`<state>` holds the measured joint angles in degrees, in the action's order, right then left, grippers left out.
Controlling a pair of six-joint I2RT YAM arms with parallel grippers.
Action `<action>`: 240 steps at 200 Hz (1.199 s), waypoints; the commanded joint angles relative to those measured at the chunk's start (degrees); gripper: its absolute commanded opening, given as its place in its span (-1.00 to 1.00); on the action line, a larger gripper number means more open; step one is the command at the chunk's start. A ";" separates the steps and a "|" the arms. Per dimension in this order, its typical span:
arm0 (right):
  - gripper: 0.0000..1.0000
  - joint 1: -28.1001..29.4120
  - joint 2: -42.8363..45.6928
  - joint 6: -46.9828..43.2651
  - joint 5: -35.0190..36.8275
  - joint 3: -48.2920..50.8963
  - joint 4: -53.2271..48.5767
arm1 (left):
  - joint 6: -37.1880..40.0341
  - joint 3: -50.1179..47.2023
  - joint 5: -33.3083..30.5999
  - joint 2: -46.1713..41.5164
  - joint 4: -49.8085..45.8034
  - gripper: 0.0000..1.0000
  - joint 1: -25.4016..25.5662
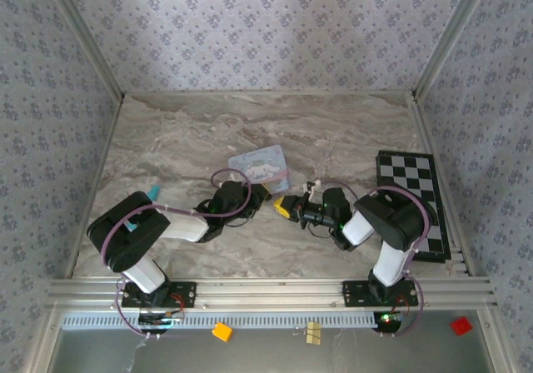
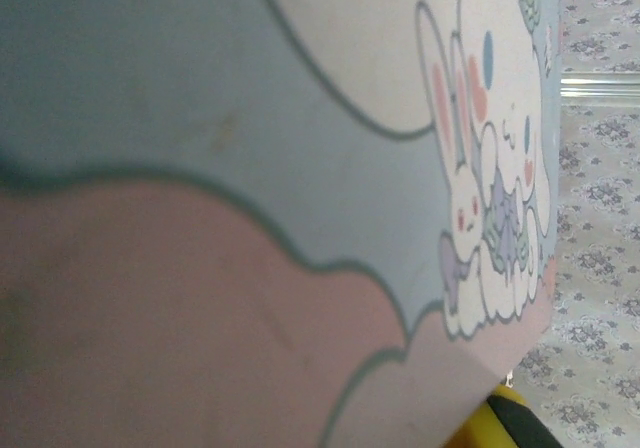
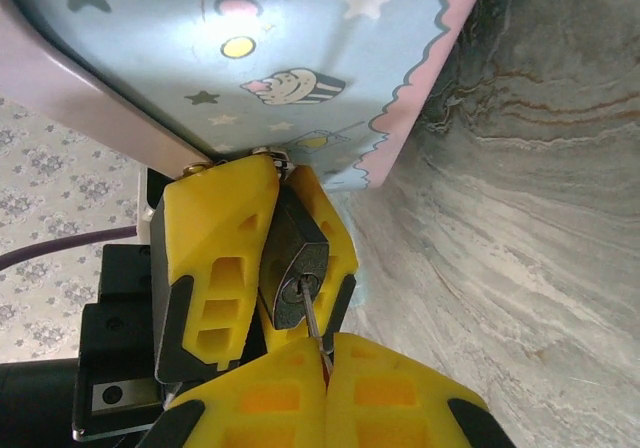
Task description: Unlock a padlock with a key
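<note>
Key [image 3: 316, 330] (thin blade) touches dark padlock [image 3: 292, 263].

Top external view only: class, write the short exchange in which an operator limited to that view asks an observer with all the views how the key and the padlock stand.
Operator: From above, the spot where the arms meet is too small to read. Has the key reached the padlock?
Observer: Yes. In the right wrist view the thin blade of the key has its tip at the keyhole of the padlock. I cannot tell how deep it goes.
Operator: What is holding each of them?
Observer: The left fingers clamp the padlock's dark body from both sides. The right fingers are shut on the key, hiding its head.
</note>
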<state>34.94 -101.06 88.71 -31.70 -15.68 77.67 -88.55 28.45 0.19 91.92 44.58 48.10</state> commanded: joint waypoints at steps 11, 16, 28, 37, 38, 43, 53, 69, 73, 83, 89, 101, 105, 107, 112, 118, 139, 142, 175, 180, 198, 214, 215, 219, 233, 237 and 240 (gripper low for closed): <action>-1.00 0.39 -0.38 -1.10 4.11 -2.78 2.09 | 0.44 3.02 9.44 -0.82 3.93 -0.87 3.88; -1.00 0.39 -0.37 -1.19 4.11 -2.86 2.12 | 0.43 3.02 9.47 -0.67 3.94 -0.86 3.87; -1.00 0.52 -0.29 -1.32 4.11 -2.88 2.12 | 0.46 3.03 9.48 -0.50 3.94 -0.82 3.93; -1.00 0.61 -0.15 -1.47 4.17 -2.86 2.05 | 0.40 3.04 9.40 -0.34 3.96 -0.78 3.94; -1.00 0.63 -0.13 -1.50 4.18 -2.86 2.09 | 0.40 3.03 9.40 -0.34 3.95 -0.78 3.98; -1.00 0.74 -0.02 -1.67 4.27 -2.76 2.08 | 0.42 3.02 9.38 -0.26 3.94 -0.73 3.94; -1.00 0.81 0.23 -2.00 4.44 -2.69 2.14 | 0.31 2.95 9.15 -0.16 3.62 -0.67 3.94; -1.00 0.83 0.33 -2.40 4.54 -2.33 2.14 | 0.33 2.85 8.89 0.11 3.24 -0.63 3.94; -1.00 0.83 0.25 -2.43 4.57 -2.25 2.13 | 0.31 2.76 8.87 0.19 3.24 -0.62 3.94; -1.00 0.84 0.00 -2.57 4.55 -2.12 2.08 | 0.27 2.68 8.78 0.44 3.24 -0.60 3.94; -1.00 0.96 -0.15 -2.72 4.59 -2.07 2.12 | 0.27 2.77 8.78 0.60 3.24 -0.58 3.98; -1.00 1.18 -0.33 -3.02 4.63 -2.01 2.13 | 0.29 2.85 8.69 0.95 3.24 -0.56 3.94; -1.00 1.24 -0.37 -3.10 4.72 -2.03 2.06 | 0.28 2.84 8.61 1.10 3.24 -0.55 3.95; -1.00 1.29 -0.37 -3.12 4.72 -2.04 2.10 | 0.30 2.93 8.67 1.19 3.28 -0.54 3.94; -1.00 1.42 -0.37 -3.18 4.80 -1.95 2.09 | 0.29 2.93 8.64 1.32 3.32 -0.54 3.98; -1.00 1.58 -0.44 -3.18 4.94 -1.94 2.13 | 0.22 2.93 8.52 1.54 3.37 -0.53 3.94; -1.00 1.97 -0.37 -3.41 5.25 -1.63 2.13 | 0.06 2.77 8.04 2.25 3.89 -0.53 3.85; -1.00 2.13 -0.37 -3.51 5.25 -1.49 2.12 | 0.04 2.76 7.95 2.36 4.00 -0.53 3.85; -1.00 2.38 -0.53 -4.15 6.16 0.41 2.08 | 0.58 1.73 7.54 2.61 5.21 -0.42 2.84; -1.00 2.37 -0.74 -4.26 6.21 0.70 2.11 | 0.83 1.47 7.26 2.36 4.90 -0.36 2.60; -1.00 2.15 -1.55 -4.45 6.22 1.07 2.13 | 1.98 0.92 6.37 1.43 2.37 -0.23 1.70; -1.00 2.29 -1.60 -4.62 6.47 0.89 2.09 | 2.83 0.74 6.23 1.33 1.80 -0.15 0.83; -1.00 2.27 -1.56 -4.61 6.48 0.86 2.11 | 2.93 0.69 6.23 1.33 1.81 -0.15 0.76; -1.00 2.31 -1.45 -4.69 6.61 0.83 2.13 | 3.25 0.65 6.28 1.33 1.91 -0.15 0.53; -1.00 2.20 -1.01 -4.86 6.98 0.68 2.13 | 4.14 0.67 5.93 1.10 0.48 -0.11 -0.33; -1.00 2.11 -0.91 -4.88 7.00 0.62 2.06 | 4.40 0.58 5.74 1.03 0.10 -0.11 -0.62; -1.00 2.09 -0.90 -4.88 7.01 0.65 2.05 | 4.57 0.49 5.56 1.05 -0.12 -0.10 -0.75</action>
<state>36.80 -102.21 85.47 -25.82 -15.14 77.82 -86.63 29.19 5.96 94.15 46.02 48.77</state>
